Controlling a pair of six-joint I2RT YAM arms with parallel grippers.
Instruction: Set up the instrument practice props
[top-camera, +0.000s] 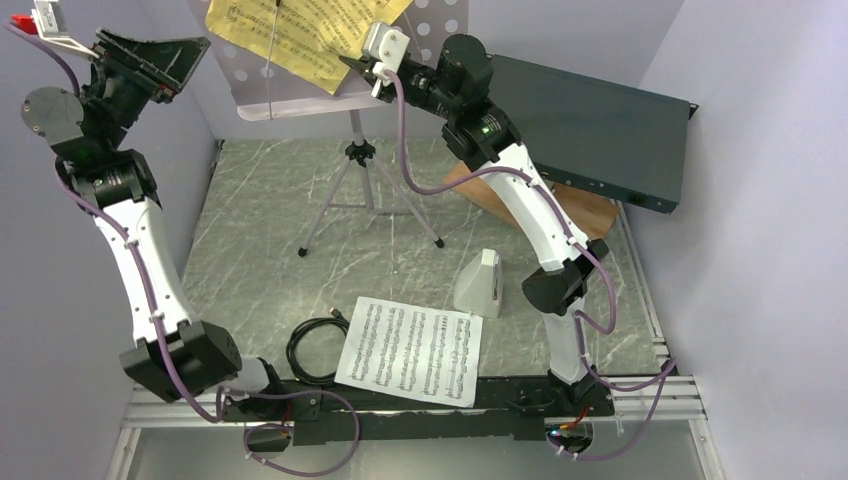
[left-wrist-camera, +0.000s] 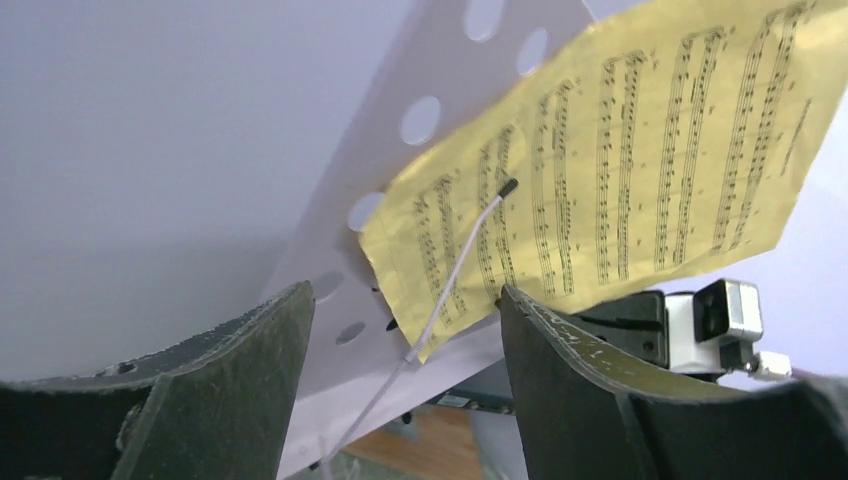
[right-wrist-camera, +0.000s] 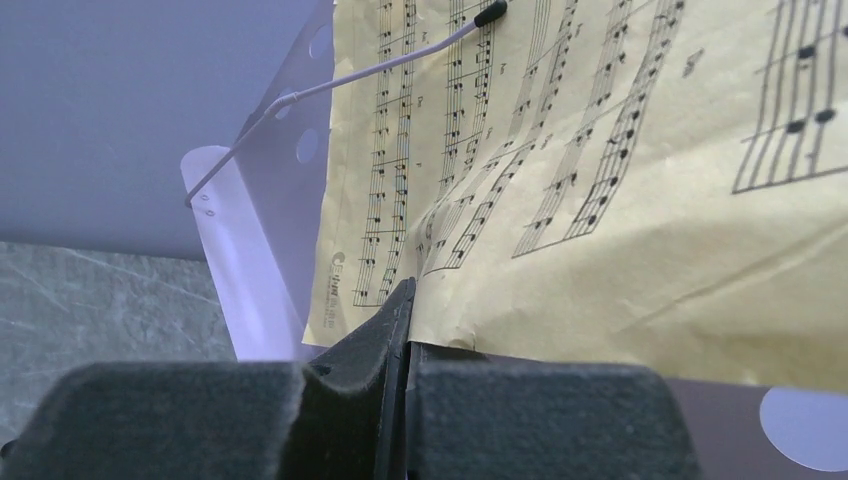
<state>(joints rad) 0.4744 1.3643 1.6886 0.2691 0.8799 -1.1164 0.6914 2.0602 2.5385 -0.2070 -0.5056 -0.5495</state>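
From above, the music stand (top-camera: 300, 95) is at the far side of the tabletop (top-camera: 260, 250) on its silver tripod. A yellow sheet (top-camera: 285, 35) lies tilted across its perforated desk. The right end effector (top-camera: 358, 66) is clamped on the lower right edge of that sheet. The left end effector (top-camera: 170, 62) hangs high at the left, apart from the stand, with its fingers spread. A white sheet (top-camera: 412, 352) lies flat near the arm bases, and a coiled cable (top-camera: 315, 350) is just beside its left edge. The metronome (top-camera: 480, 283) stands upright just beyond the white sheet's far right corner. A dark box (top-camera: 590, 130) sits at the far right, partly over a wooden board (top-camera: 575, 210).

In the left wrist view, both fingers (left-wrist-camera: 230, 390) are wide apart with nothing between them. Beyond them the yellow sheet (left-wrist-camera: 620, 180) slants on the stand desk (left-wrist-camera: 430, 90), with a thin wire arm (left-wrist-camera: 460, 260) lying across its lower corner.

In the right wrist view, the pads (right-wrist-camera: 350, 350) are pressed together on the bottom edge of the yellow sheet (right-wrist-camera: 620, 200), which bends slightly at the pinch. The wire arm (right-wrist-camera: 380, 70) reaches over the page from the stand's edge.
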